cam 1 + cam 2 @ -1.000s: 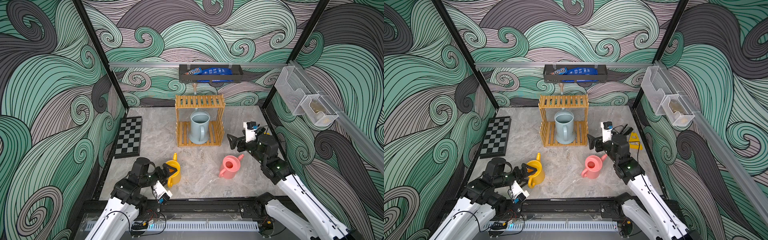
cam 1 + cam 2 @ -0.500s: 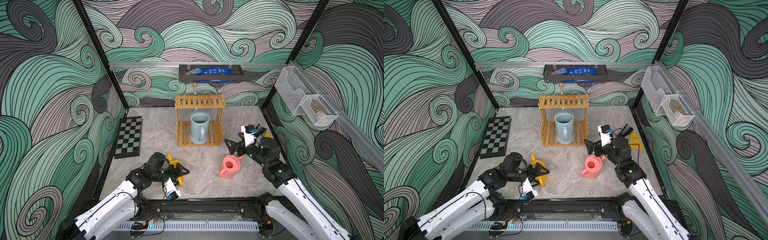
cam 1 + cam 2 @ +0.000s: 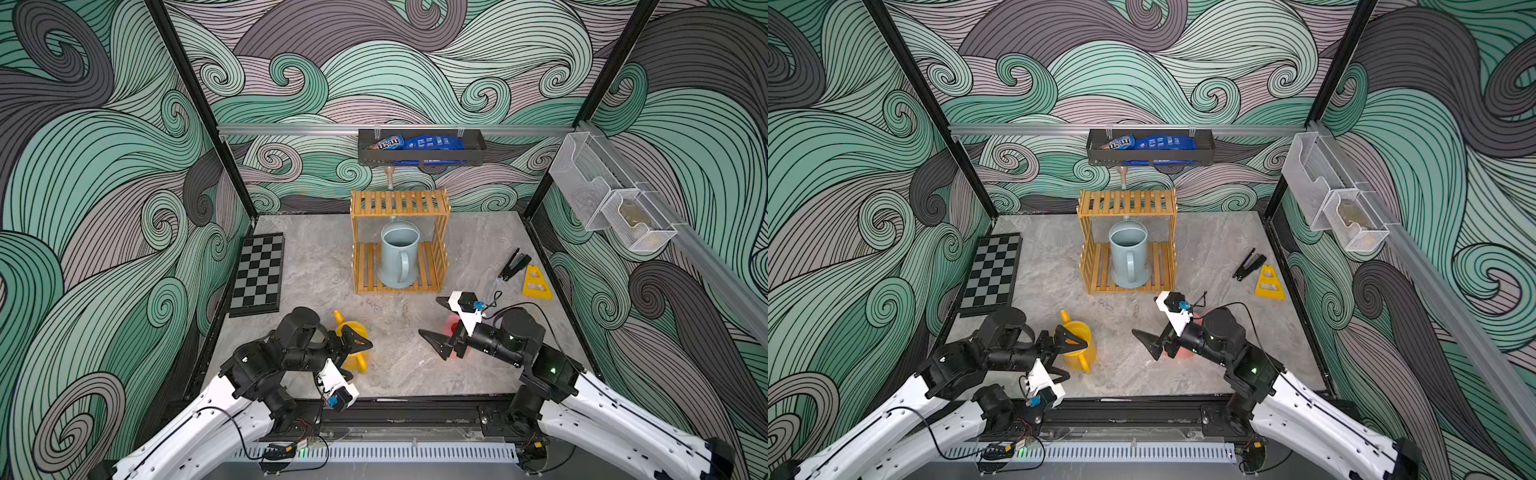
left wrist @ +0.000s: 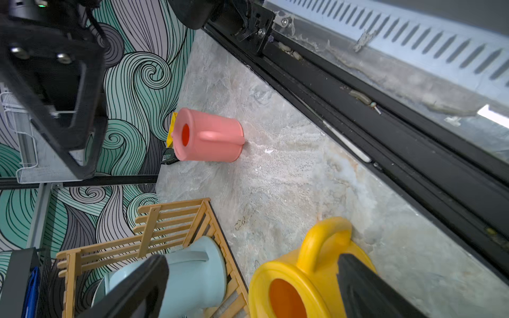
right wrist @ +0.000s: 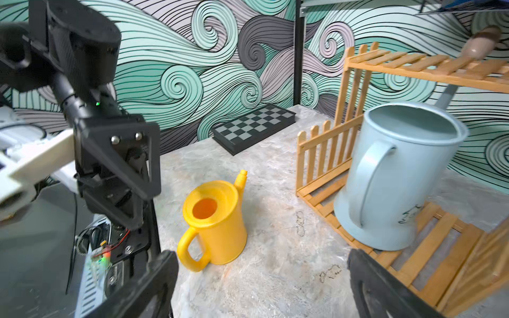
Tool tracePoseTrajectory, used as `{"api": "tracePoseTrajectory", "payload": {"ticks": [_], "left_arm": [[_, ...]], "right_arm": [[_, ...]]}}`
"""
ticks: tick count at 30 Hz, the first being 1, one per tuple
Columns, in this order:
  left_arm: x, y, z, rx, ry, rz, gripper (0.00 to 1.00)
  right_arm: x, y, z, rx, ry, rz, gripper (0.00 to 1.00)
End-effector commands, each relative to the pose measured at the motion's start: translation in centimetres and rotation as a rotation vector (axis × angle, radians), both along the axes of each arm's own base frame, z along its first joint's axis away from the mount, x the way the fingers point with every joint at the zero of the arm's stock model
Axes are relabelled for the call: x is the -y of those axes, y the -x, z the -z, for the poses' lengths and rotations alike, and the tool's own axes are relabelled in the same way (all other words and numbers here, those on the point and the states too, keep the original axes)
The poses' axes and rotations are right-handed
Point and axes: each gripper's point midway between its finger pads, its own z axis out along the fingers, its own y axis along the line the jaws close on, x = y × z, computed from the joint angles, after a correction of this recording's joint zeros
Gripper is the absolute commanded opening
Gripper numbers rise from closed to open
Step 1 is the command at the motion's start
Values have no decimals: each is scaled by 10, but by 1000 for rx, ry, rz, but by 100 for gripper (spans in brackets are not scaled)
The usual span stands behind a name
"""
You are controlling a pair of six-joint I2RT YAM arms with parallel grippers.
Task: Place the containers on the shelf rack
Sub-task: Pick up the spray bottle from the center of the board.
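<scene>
Near rail, left side: left gripper (image 3: 1077, 360) sits well above the table (image 3: 316, 266), claw spread wide, gripping nothing. The yellow can (image 5: 214, 220) stands upright right at its fingertips, roughly in line between the two jaws. In the left wrist view one finger overlaps the can body; contact or not, can't tell. Handle faces the near rail, spout points toward the back.

Near rail, right side: right gripper (image 3: 429, 315) hangs above the pink can (image 4: 209, 137), claw also wide and empty, aimed across toward the left arm. The pink can is upright on the table and mostly hidden under the gripper in both top views. The left wrist view shows it clear of the fingers.

Mid-table: chessboard (image 3: 257, 272) lies flat by the left wall. A black hand tool (image 3: 513, 264) and a yellow wedge (image 3: 537, 282) lie just beside each other by the right wall.

Back centre: shelf rack (image 3: 399, 202), with the pale blue can (image 3: 397, 257) upright on its bottom tier. Its handle faces us and its spout rises behind, ending above the top slats.

Back wall: black wall tray (image 3: 419, 160) holding snack bags (image 3: 432, 142). Right wall: mesh baskets (image 3: 623, 216) on the rail.
</scene>
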Motion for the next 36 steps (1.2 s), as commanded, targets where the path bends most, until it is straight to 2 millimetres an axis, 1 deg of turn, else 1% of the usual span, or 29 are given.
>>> {"api": "tracePoseTrajectory", "payload": {"ticks": [1,5,8,10,13,17,22,25,28,30,33,36], "left_arm": [[-10,10,-4,-152,15,-107,99],[-9,-13,-26,-177,159,-250,99],[-9,-28,-41,-222,270,-351,99],[-12,-42,-54,-256,366,-434,99],[-17,-61,-65,-291,498,-535,99],[-37,-90,-82,-369,696,-715,99],[-65,-114,-102,-454,921,-894,99],[-84,-129,-107,-461,1042,-1001,99],[-107,-144,-105,-478,1160,-1134,99],[-120,-150,-101,-490,1218,-1209,99],[-129,-156,-90,-480,1238,-1266,99],[-133,-159,-91,-475,1263,-1286,99]], "right_arm": [[-7,7,-13,65,-50,-12,99],[-19,21,-5,90,-46,-79,99],[-30,28,0,81,-27,-109,99],[-37,33,5,85,-10,-127,99],[-50,41,15,88,11,-156,99],[-67,52,21,119,30,-179,99],[-88,63,36,144,88,-211,99],[-97,63,44,176,111,-206,99],[-105,57,52,177,144,-163,99],[-110,53,53,177,150,-131,99],[-120,54,61,175,167,-137,99],[-130,59,69,183,196,-152,99]]}}
